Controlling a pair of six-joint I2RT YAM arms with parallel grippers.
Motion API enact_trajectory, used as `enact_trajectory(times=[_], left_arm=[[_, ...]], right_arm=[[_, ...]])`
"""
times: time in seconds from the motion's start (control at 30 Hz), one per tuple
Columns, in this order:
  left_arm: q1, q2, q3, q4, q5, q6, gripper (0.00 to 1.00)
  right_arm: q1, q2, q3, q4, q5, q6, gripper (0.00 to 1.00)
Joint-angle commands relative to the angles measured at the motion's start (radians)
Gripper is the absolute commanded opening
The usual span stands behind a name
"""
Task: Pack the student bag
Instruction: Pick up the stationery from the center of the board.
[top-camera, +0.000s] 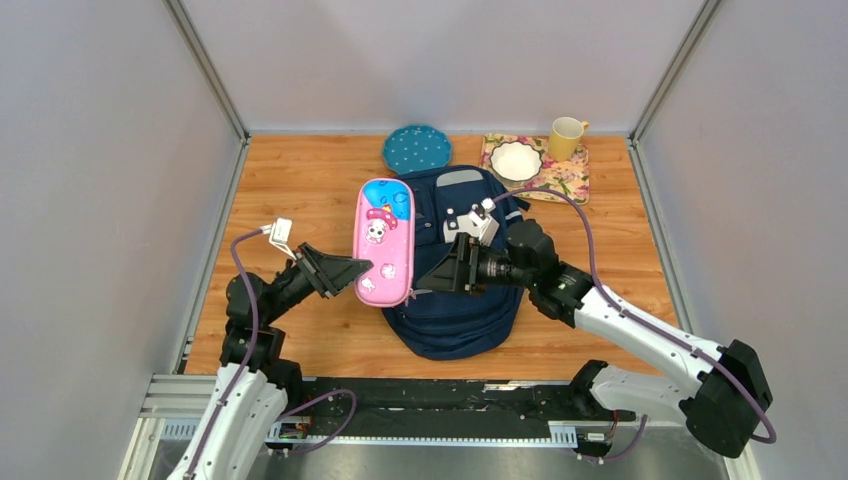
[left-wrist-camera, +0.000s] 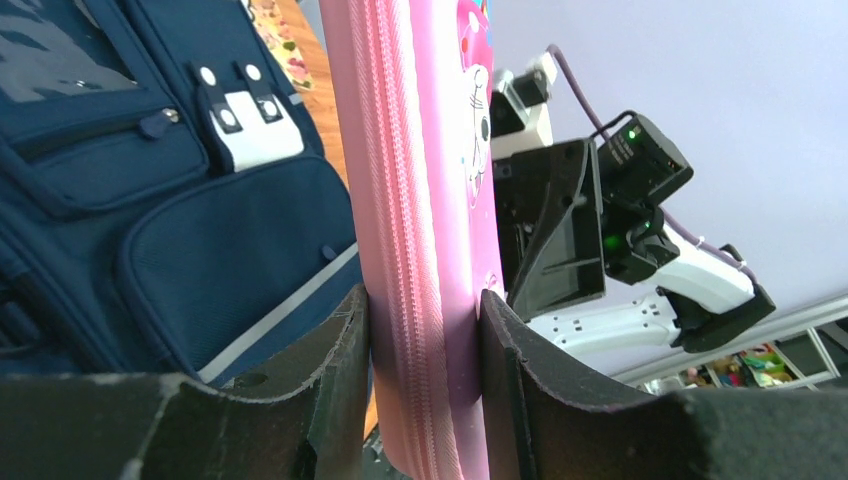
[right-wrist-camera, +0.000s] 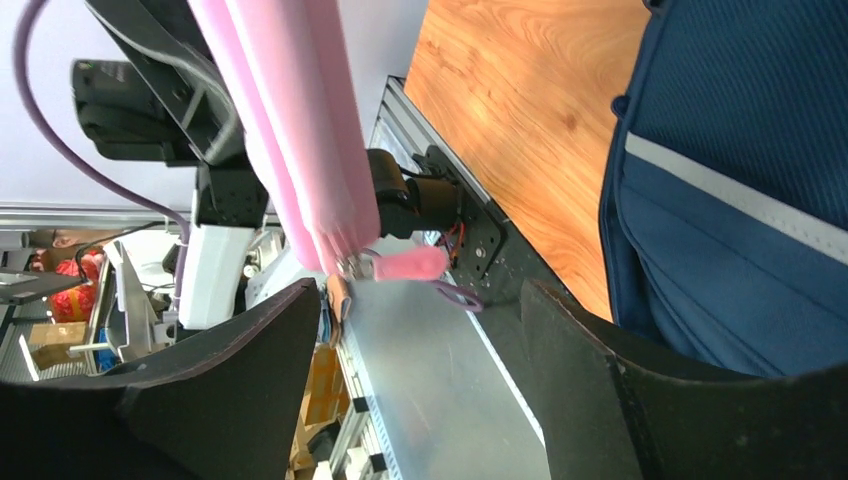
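left gripper (left-wrist-camera: 425, 320) pinching the pink pencil case (left-wrist-camera: 400, 150), right gripper (right-wrist-camera: 420, 297) gaping, holding nothing.
the case's zip pull (right-wrist-camera: 410, 265) hangs between the right fingers (right-wrist-camera: 260, 350), the student bag (right-wrist-camera: 740, 120) flat just beyond them; close squarely on the case, left grip firm.

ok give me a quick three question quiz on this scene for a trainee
1. True or false: the left gripper is shut on the pink pencil case.
2. What stands beside the white bowl at the table's far edge? A) yellow mug B) green bottle C) red book
3. Fill in: the right gripper has its jaws ____ near the case's zip pull.

Key: 1 true; 2 A; 3 open
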Motion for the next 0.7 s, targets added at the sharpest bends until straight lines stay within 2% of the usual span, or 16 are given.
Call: enact_trajectory(times=[0.0, 0.27, 0.5, 0.57, 0.67], left_arm=[[-0.072, -0.027, -0.011, 0.077, -0.108, -0.006, 0.00], [-0.199, 0.012, -0.090, 0.232, -0.203, -0.049, 0.00], [-0.346, 0.104, -0.100, 0.353, -0.294, -0.019, 0.00], [-0.360, 0.117, -0.103, 0.361, -0.305, -0.021, 0.00], [-0.363, 0.103, -0.124, 0.357, -0.340, -0.019, 0.00]], right_arm=[[0.005, 0.017, 0.069, 0.118, 0.032, 0.015, 0.77], [0.010, 0.075, 0.054, 0.236, 0.043, 0.069, 0.76], [0.031, 0.157, 0.052, 0.352, 0.037, 0.100, 0.73], [0.034, 0.155, 0.037, 0.369, 0.043, 0.110, 0.68], [0.034, 0.132, 0.017, 0.388, 0.064, 0.110, 0.49]])
